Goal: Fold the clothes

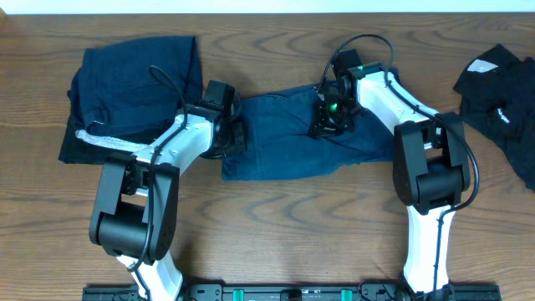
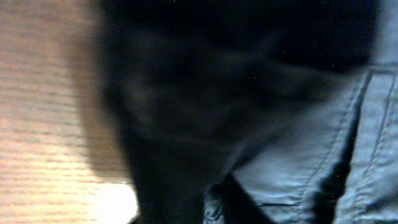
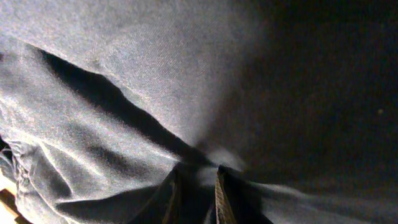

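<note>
Closing on blue shorts [image 1: 280, 146], centre of the bench [image 1: 276, 230].
Overhead: left tool [image 1: 232, 134] on their left edge, grip impossible to tell; right tool [image 1: 330, 117] near their middle. Left wrist: blurred seams. Right wrist: fingers [image 3: 219, 196] slightly apart over a fold.

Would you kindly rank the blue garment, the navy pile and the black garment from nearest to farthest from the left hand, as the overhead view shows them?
1. The blue garment: in the middle, its left edge right at the left hand.
2. The navy pile: close by, up at the left.
3. The black garment: at the far right edge, clearly farthest.
</note>
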